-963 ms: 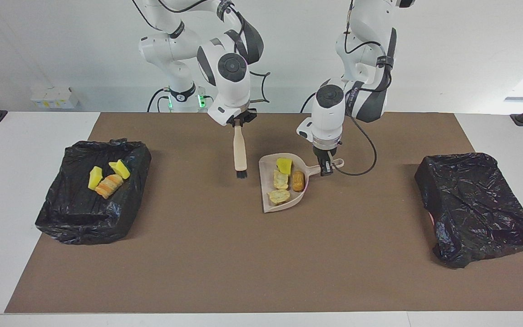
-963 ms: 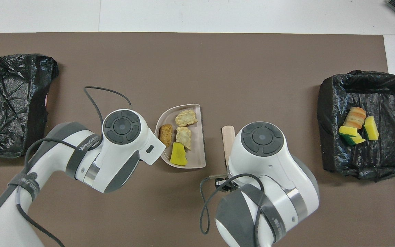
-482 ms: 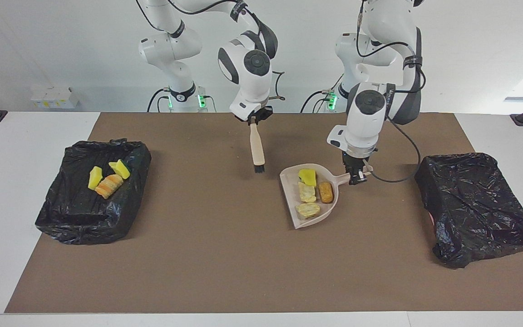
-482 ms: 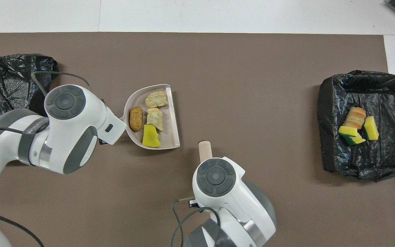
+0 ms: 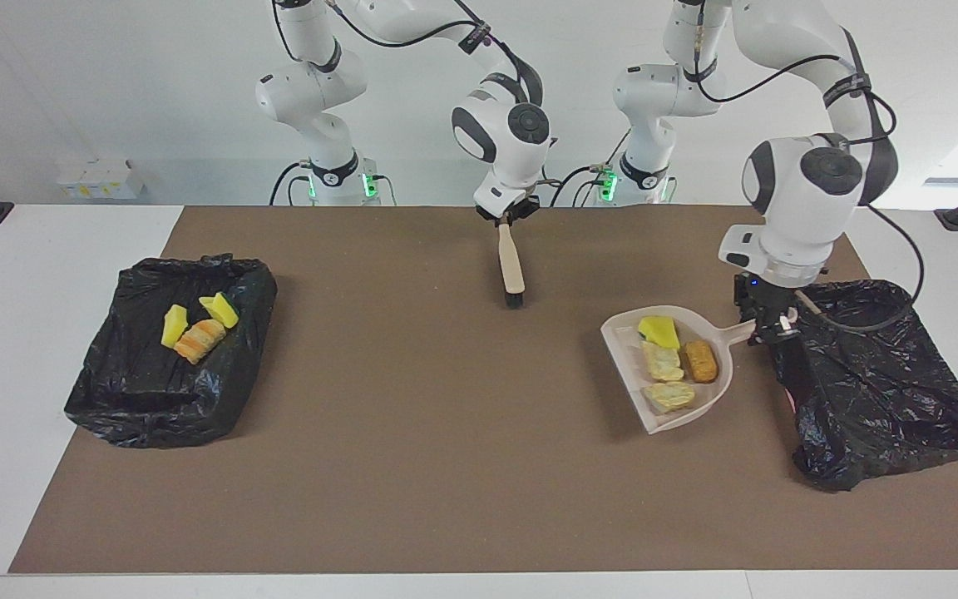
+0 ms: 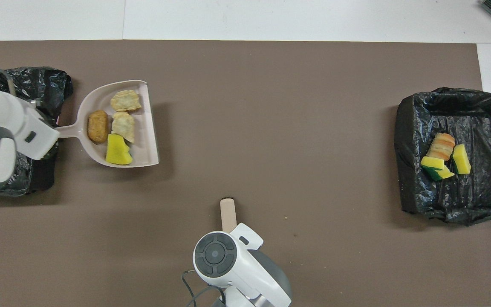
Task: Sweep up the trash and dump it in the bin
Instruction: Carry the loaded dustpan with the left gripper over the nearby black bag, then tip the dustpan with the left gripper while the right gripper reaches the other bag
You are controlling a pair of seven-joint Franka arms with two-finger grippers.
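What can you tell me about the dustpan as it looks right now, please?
The dustpan is beige, apparently plastic: a flat scoop with raised rim and short handle. The left gripper holds that handle, carrying it raised beside the black-lined bin at the left arm's end. Four scraps lie in it.

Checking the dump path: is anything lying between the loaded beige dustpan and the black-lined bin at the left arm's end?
Nothing: in the facing view only the beige plastic dustpan's handle and the left gripper span that gap to the black-bagged bin.

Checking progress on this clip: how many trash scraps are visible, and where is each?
7. Four lie in the dustpan held by the left gripper: a yellow sponge, two pale pieces, a brown chunk. Three lie in the bin at the right arm's end.
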